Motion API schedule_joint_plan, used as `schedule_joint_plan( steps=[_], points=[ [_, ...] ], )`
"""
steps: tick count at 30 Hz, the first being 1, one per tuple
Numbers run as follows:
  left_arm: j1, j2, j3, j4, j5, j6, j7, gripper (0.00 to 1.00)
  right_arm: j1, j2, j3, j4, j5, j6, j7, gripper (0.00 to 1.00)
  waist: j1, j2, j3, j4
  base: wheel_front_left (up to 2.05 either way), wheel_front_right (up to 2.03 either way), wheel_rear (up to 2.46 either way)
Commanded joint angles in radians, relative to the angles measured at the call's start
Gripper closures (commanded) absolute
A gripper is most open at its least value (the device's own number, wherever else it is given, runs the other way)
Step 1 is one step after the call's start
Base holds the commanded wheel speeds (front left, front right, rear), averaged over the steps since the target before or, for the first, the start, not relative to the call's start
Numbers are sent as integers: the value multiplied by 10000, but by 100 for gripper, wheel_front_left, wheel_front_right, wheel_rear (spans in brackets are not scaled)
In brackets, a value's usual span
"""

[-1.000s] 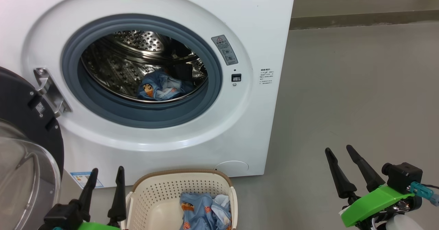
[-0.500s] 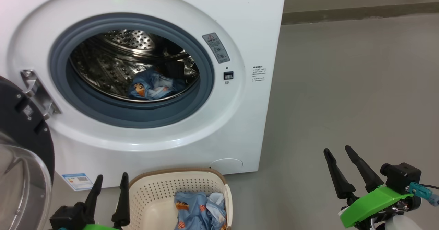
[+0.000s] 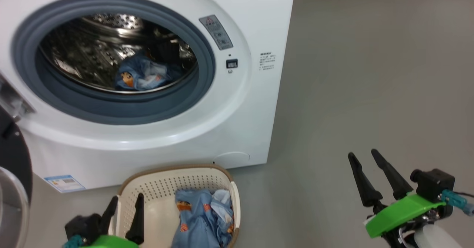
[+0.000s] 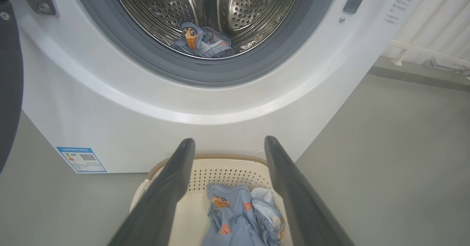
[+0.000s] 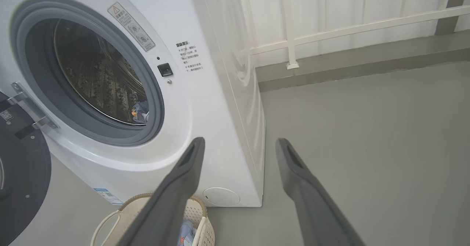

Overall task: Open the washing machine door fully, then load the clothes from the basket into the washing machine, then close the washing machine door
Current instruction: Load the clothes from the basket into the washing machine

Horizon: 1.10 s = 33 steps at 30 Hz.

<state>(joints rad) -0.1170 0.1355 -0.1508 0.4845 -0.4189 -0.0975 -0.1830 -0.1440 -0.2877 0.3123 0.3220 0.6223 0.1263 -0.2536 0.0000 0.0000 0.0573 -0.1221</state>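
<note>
- washing machine (image 3: 148, 155): one, white front-loader on the floor; grey gasket (image 3: 122, 109) and perforated steel drum (image 3: 81, 52) exposed.
- washing machine door (image 5: 22, 172): one, glossy black, swung wide open to the left on its metal hinge (image 5: 29, 106).
- basket (image 3: 155, 179): one, cream, perforated, brown rim; on the floor just in front of the washer.
- clothes: two heaps of light blue cartoon-print fabric, one in the drum (image 3: 139, 77), one in the basket's right half (image 3: 200, 218).
- left gripper (image 3: 127, 197): fingers spread wide, empty, over the basket's left side.
- right gripper (image 3: 362, 153): fingers spread wide, empty, well right of the basket over bare floor.
- blue label (image 3: 63, 183): one, at the washer's lower left corner.
- room: smooth grey floor (image 3: 351, 74); white railing (image 5: 330, 29) behind.
</note>
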Motion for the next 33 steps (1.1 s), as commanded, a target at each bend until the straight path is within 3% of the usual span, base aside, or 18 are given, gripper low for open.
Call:
schedule_joint_plan(
  steps=[1,17,33],
  points=[
    [-749,260,274,100,-117,-76,18,0,-509,-59,47,-327,-80,44,-82,0,0,0,755,-231,0,0,0],
    [-3239,721,-919,2563,-404,-321,671,0,-1482,364,-294,-754,-404,44,-82,0,0,0,3496,-586,0,0,0],
    [-6097,1306,-3513,4298,-2772,-330,2533,0,-2672,764,-577,-1289,-753,44,-82,0,0,0,6332,-739,0,0,0]
  ],
)
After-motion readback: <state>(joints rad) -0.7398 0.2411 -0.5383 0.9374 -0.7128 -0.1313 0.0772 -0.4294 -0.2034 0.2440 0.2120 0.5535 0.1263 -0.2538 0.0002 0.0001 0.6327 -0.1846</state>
